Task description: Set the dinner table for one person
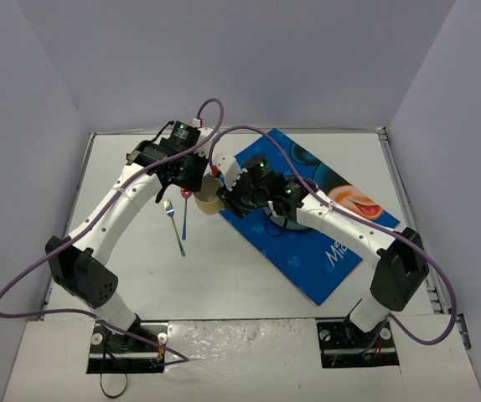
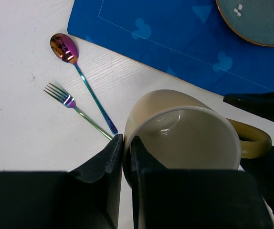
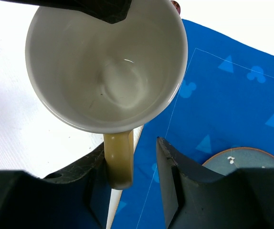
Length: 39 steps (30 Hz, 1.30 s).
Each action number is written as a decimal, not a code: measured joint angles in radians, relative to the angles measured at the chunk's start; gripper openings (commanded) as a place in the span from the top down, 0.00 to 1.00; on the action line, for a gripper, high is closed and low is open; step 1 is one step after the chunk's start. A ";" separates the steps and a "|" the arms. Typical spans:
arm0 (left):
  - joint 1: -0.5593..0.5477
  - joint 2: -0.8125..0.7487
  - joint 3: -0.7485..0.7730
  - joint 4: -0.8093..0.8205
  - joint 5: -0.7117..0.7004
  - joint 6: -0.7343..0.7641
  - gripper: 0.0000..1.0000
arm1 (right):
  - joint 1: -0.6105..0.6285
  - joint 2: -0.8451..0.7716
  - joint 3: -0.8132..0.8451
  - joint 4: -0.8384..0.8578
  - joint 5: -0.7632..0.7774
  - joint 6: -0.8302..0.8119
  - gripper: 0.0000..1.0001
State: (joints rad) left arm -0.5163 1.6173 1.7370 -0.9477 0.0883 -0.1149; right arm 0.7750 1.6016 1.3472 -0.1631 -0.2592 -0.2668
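The step in hand looked like a mug handover. The left claw (image 2: 126,143) pinched the rim of the mug (image 2: 184,138). The right claw (image 3: 130,148) stood open astride its handle, perhaps touching one side. The white surface (image 1: 224,276) lay beneath, with the mug by the placemat (image 3: 232,105). Next would come clamping the handle, then freeing the rim.

plate (image 2: 256,19): on placemat (image 2: 175,43) | mug (image 2: 184,138): between placemat and spoon (image 2: 79,76)

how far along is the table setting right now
Done: the plate sits on the placemat; the fork and spoon lie on the table beside it. In hand: the mug, its rim pinched by the left hand, with the right hand open around its handle. Left: probably placing the mug near the plate.
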 measured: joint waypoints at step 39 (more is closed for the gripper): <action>0.007 -0.105 -0.083 0.064 -0.071 -0.052 0.03 | 0.033 -0.081 -0.157 -0.019 0.138 0.042 1.00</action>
State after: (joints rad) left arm -0.5092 1.5125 1.6536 -0.8840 0.0174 -0.1667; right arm 0.8083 1.5202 1.1905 -0.1826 -0.1208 -0.2244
